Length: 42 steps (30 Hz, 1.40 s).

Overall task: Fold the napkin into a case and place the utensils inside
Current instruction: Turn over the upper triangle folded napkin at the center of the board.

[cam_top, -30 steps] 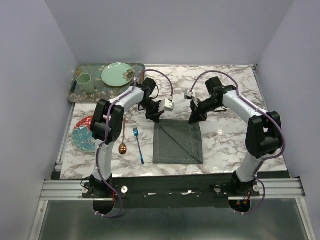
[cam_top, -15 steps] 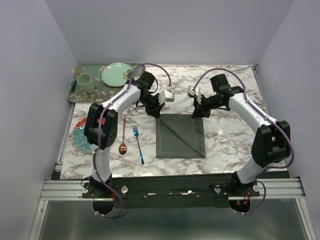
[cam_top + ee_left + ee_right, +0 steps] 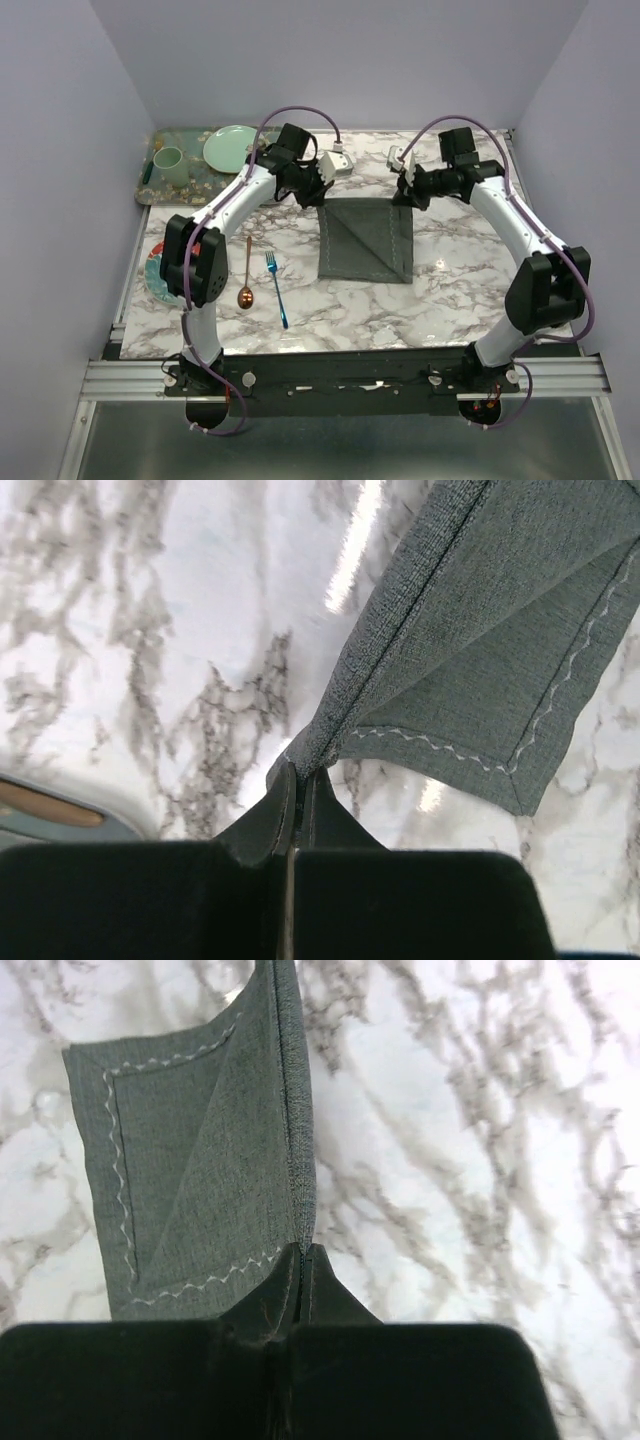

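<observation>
Currently, entries run from left to right.

- tray point(image 3: 146, 188): green and patterned, at the far left corner of the tabletop point(image 3: 450, 290). It carries a pale green cup point(image 3: 168, 165) and a pale green plate point(image 3: 235, 148). It is not one of the task's things.
- red and blue plate point(image 3: 160, 272): at the left edge, nearer than the tray.
- spoon point(image 3: 246, 272): copper with a long thin handle, lying flat with its bowl toward the near edge. Nothing touches it.
- fork point(image 3: 277, 290): small and bright blue, just beside the spoon on its right, tines toward the far side. Nothing touches it.
- left end effector point(image 3: 297, 770): fingers pressed together, pinching the far left corner of the napkin.
- napkin point(image 3: 365, 242): dark grey cloth with a lighter wavy stitched border. It hangs from both end effectors above the middle of the tabletop toward the far side, apart from the utensils. It is folded to a near-square, with a diagonal line across the top layer. Both wrist views show doubled layers at the pinched corners.
- right end effector point(image 3: 301, 1252): fingers pressed together, pinching the far right corner of the napkin.

Step in hand, as judged: folding. No case is formed yet, and the utensils are not yet inside.

Next move, as judged: both end effectors carry the far edge over together, level and at an equal pace. That should narrow the cloth to a pouch a little longer than the fork. An uneven pull would skew the fold.
</observation>
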Each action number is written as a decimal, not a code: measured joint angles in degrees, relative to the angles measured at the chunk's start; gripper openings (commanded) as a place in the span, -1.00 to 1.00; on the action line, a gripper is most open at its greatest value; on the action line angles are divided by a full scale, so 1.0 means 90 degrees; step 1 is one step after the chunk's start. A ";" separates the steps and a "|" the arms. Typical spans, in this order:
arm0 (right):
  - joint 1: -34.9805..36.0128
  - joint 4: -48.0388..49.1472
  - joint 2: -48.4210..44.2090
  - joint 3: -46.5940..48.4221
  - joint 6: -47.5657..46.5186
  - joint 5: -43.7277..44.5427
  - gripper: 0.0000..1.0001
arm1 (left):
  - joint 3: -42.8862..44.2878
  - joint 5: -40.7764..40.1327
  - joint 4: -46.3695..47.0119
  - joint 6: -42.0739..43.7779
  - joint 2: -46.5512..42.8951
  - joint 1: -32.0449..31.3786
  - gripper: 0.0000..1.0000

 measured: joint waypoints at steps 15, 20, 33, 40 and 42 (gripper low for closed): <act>-0.0755 0.1151 0.1039 0.1647 -0.1197 -0.0175 -0.99 | 0.2089 -0.1450 0.1513 -0.0364 0.0865 -0.0102 -1.00; -0.0794 0.1906 0.1081 0.1479 -0.1545 -0.0294 -0.99 | 0.1727 -0.1797 0.2278 -0.0267 0.0794 -0.0136 -1.00; -0.0595 0.2764 -0.0063 -0.1406 -0.2067 -0.0867 -0.99 | -0.1766 -0.1571 0.3254 -0.0143 -0.0792 -0.0352 -1.00; -0.0457 0.2890 -0.0964 -0.2399 -0.2273 -0.0913 -0.99 | -0.2531 -0.1464 0.3359 -0.0250 -0.1460 -0.0486 -1.00; -0.0391 0.2885 -0.1105 -0.2645 -0.2339 -0.0906 -0.99 | -0.2744 -0.1457 0.3339 -0.0299 -0.1559 -0.0527 -1.00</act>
